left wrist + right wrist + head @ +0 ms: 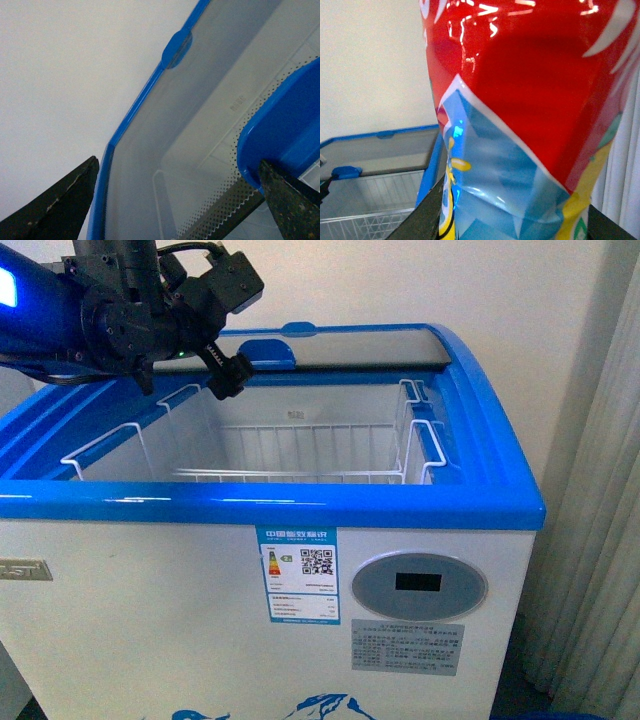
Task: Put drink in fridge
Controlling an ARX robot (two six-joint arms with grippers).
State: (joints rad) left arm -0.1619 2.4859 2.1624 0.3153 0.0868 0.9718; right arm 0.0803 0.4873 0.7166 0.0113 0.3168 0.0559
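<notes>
The fridge (300, 502) is a white chest freezer with a blue top rim, an oval display (419, 585) and a blue drawing low on its front. Its glass lid (330, 348) is slid back, and white wire baskets (300, 455) show inside. My left gripper (228, 375) is open, beside the lid's blue handle (270, 352); the handle also shows in the left wrist view (285, 135). My right gripper (512, 225) is shut on the drink (520, 100), a red, blue and yellow wrapped bottle that fills its view. The right arm is out of the front view.
A pale curtain (600, 540) hangs to the right of the fridge. A plain wall (400, 280) stands behind it. In the right wrist view the open fridge (375, 175) lies to one side of the drink.
</notes>
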